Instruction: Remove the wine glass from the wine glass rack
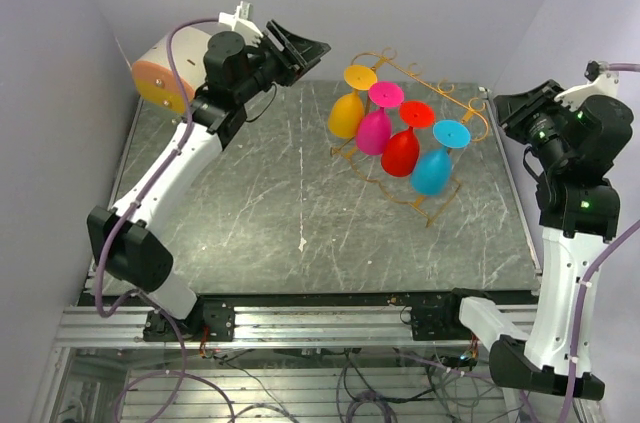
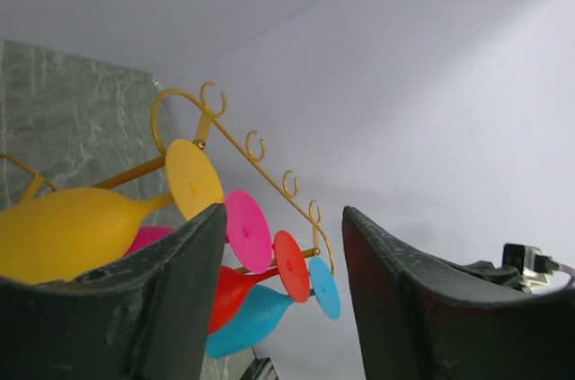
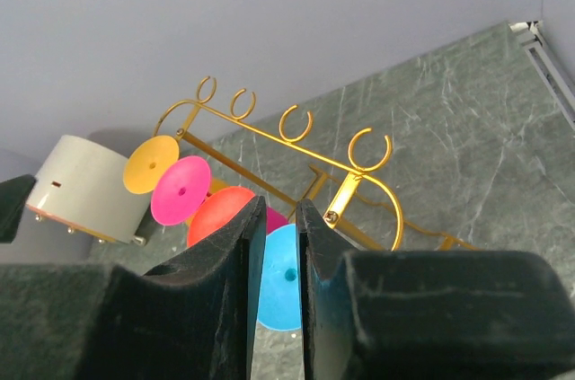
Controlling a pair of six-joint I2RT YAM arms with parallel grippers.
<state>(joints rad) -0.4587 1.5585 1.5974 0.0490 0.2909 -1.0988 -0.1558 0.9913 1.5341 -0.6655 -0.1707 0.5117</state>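
Observation:
The gold wire wine glass rack (image 1: 441, 95) stands at the back right of the table. Four wine glasses hang from it upside down: yellow (image 1: 346, 115), pink (image 1: 374, 131), red (image 1: 400, 151) and blue (image 1: 432, 171). My left gripper (image 1: 305, 48) is open and empty, raised to the left of the rack. In the left wrist view (image 2: 283, 211) the glasses show between its fingers. My right gripper (image 1: 508, 106) hangs to the right of the rack, apart from it. Its jaws (image 3: 280, 202) are nearly together and hold nothing. The blue glass's foot (image 3: 280, 281) shows beyond them.
A round cream-and-orange box (image 1: 160, 78) sits at the table's back left corner, behind the left arm, and also shows in the right wrist view (image 3: 85, 187). Purple-grey walls close in on the left, back and right. A metal frame edge runs along the front.

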